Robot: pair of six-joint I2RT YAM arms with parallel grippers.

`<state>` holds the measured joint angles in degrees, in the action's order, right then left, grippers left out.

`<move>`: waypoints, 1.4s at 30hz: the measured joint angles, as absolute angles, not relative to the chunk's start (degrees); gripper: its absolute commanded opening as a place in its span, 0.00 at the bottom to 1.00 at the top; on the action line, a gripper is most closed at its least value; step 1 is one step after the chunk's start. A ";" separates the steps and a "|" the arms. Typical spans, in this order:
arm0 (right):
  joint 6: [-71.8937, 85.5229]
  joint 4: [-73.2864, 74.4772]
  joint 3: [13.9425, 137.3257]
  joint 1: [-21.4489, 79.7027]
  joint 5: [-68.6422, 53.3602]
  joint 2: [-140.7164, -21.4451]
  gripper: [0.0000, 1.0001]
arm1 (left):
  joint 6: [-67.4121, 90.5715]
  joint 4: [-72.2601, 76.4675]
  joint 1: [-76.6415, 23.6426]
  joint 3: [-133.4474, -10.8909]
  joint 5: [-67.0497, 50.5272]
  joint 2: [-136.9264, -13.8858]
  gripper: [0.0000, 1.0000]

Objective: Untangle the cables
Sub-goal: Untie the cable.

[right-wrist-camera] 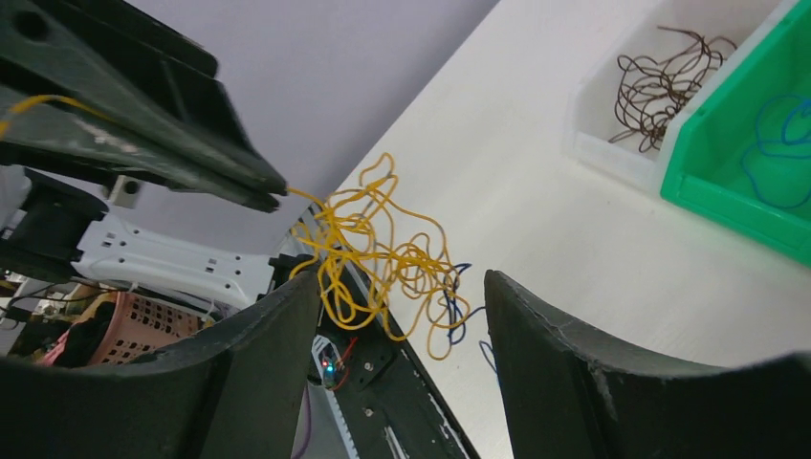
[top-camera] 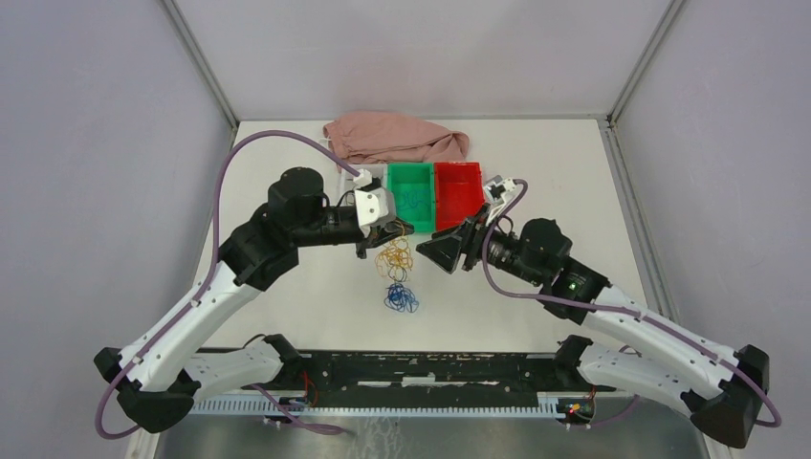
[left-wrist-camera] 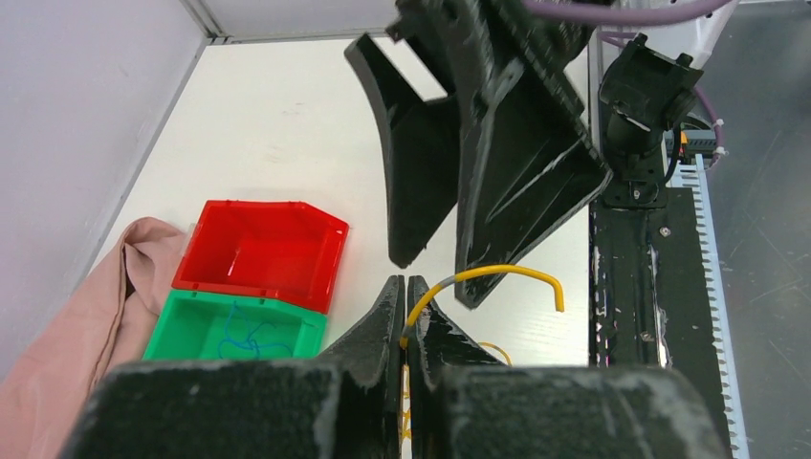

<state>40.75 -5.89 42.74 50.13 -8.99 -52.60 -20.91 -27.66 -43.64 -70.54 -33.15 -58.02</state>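
- While one yellow wire (left-wrist-camera: 497, 275) is being pinched in the tightly shut left claw (left-wrist-camera: 406, 306), the yellow clump (right-wrist-camera: 383, 253) is being dangled beneath it, above the table (top-camera: 555, 163).
- The right claw (right-wrist-camera: 402, 287) is being held wide apart with nothing in it. Its mouth is being pointed at the clump, which is hanging just ahead of its fingertips, toward the left arm.
- The clump's long axis is being drawn downward from the left claw. The right claw is being judged the nearer free one for a sideways pull.
- Blue wires (top-camera: 401, 299) are being seen below the clump. More are lying in the green bin (right-wrist-camera: 736, 210), and brown wires (right-wrist-camera: 669, 81) in the white bin (right-wrist-camera: 612, 153).
- Whether the blue strands seen by the clump's lower end are being held in the yellow or merely lie behind it cannot be told.
- The pinch point is being shown in the overhead view.
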 measured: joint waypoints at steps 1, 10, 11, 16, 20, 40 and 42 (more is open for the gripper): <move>40.75 -5.85 42.74 50.13 -8.84 -51.59 0.70 | -20.91 -27.66 -43.64 -70.54 -33.15 -58.00 0.03; 40.93 -5.96 43.83 50.13 -9.32 -55.00 0.67 | -20.91 -27.66 -43.66 -70.54 -33.15 -57.98 0.03; 40.99 -5.98 44.18 50.13 -9.45 -56.10 0.67 | -20.91 -27.66 -43.70 -70.54 -33.15 -57.98 0.03; 41.60 -6.92 45.56 50.13 -10.44 -59.51 0.66 | -20.91 -27.66 -43.97 -70.54 -33.12 -57.98 0.03; 42.28 -8.49 45.76 50.13 -10.74 -60.49 0.65 | -20.91 -27.66 -44.01 -70.54 -33.12 -57.98 0.03; 44.80 -13.23 45.87 51.16 -10.22 -65.45 0.61 | -20.88 -27.73 -44.27 -71.88 -33.10 -58.15 0.03; 44.75 -13.23 46.26 51.99 -8.73 -66.92 0.60 | -20.88 -27.75 -44.40 -72.23 -33.10 -58.26 0.03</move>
